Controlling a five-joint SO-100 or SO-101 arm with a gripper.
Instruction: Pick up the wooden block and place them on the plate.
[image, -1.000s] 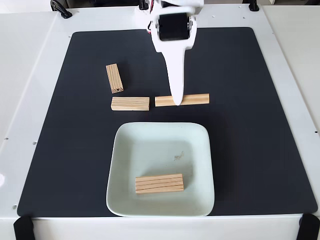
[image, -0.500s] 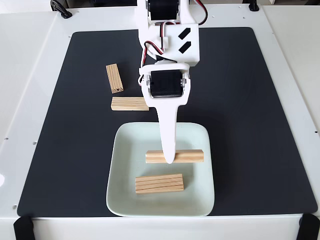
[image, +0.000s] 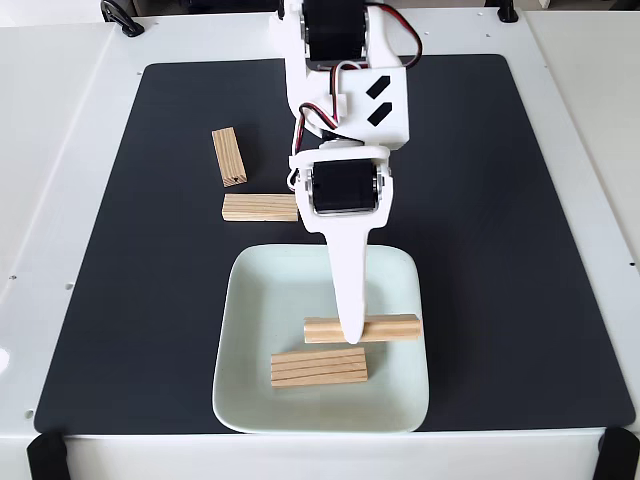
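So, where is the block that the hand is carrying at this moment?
In the fixed view, the carried block is over the plate, right of its centre, gripped by the hand, just above the block lying flat on the plate.

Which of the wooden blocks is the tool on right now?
The upper block on the plate, at, with the tool over its middle. The striped block below it and two on the mat lie apart.

- Pale mint-green plate (image: 250, 330), square with rounded corners, low centre of the frame on the black mat.
- One wooden block (image: 319, 367) flat on the plate, lower middle, long side left-right, grain lines showing.
- Second block (image: 390, 327) just above it, over the plate's right half, level.
- Third block (image: 259, 207) on the mat, just above the plate's upper-left corner.
- Fourth block (image: 229, 156) upper left, standing nearly top-to-bottom.
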